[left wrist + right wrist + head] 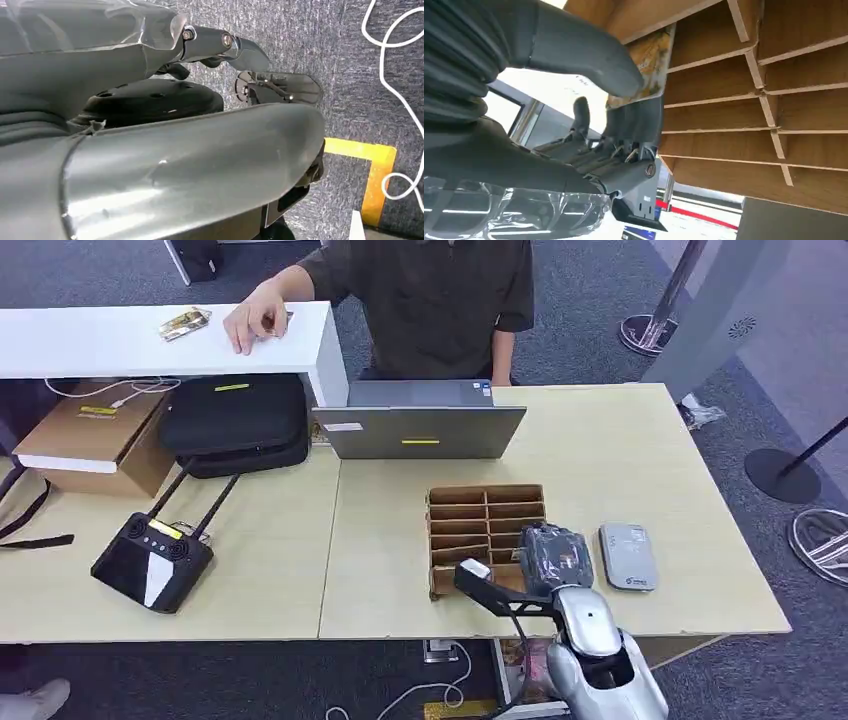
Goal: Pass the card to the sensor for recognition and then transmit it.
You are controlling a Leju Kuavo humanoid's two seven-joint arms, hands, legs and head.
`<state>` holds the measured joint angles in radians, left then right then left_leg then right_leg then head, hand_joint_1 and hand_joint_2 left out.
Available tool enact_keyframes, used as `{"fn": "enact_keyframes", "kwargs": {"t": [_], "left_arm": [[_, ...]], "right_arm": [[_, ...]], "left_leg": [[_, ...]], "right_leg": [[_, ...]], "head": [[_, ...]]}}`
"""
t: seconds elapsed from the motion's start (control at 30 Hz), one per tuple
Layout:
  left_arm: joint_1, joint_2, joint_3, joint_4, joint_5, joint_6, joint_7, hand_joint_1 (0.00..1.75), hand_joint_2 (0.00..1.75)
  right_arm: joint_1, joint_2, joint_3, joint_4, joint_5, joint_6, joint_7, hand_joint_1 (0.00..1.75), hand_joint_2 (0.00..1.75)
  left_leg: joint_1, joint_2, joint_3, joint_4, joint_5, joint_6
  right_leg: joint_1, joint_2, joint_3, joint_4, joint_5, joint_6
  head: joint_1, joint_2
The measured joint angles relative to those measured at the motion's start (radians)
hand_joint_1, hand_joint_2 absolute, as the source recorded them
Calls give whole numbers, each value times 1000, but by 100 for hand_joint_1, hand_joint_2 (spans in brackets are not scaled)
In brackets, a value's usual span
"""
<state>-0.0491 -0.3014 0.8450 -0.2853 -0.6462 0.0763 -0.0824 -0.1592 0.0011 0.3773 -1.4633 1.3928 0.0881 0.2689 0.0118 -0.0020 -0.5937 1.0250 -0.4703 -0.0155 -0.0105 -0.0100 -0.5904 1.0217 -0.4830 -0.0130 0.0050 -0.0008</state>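
Here, yellow-patterned card (650, 60), right robot hand (624, 95) pinching

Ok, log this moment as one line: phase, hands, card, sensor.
phase: picking card | right hand: pinches card at cardboard organizer | left hand: hanging over floor, holds nothing | sensor: on table, untouched

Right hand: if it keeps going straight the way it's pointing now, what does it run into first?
Most likely the cardboard organizer. The right hand pinches a card right at its slotted compartments, fingers aimed into them, though the depth is hard to judge.
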Motion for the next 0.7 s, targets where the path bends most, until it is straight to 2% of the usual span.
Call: {"fn": "enact_keyframes", "kwargs": {"t": [0.43,0.47,0.6,0.7], "left_arm": [[0,0,0,0,11,2,3,0,0],[0,0,0,0,11,2,3,0,0],[0,0,0,0,15,3,3,0,0],[0,0,0,0,16,6,3,0,0]], "right_arm": [[4,8,-8,-16,2,-6,-10,143,175],[4,8,-9,-18,2,-7,-13,164,175],[4,8,-17,-20,8,-17,-21,175,175],[5,9,-22,-21,12,-26,-24,175,175]], "left_leg": [[0,0,0,0,0,0],[0,0,0,0,0,0],[0,0,0,0,0,0],[0,0,0,0,0,0]], "right_leg": [[0,0,0,0,0,0],[0,0,0,0,0,0],[0,0,0,0,0,0],[0,0,0,0,0,0]], "head": [[0,0],[0,0],[0,0],[0,0]]}}
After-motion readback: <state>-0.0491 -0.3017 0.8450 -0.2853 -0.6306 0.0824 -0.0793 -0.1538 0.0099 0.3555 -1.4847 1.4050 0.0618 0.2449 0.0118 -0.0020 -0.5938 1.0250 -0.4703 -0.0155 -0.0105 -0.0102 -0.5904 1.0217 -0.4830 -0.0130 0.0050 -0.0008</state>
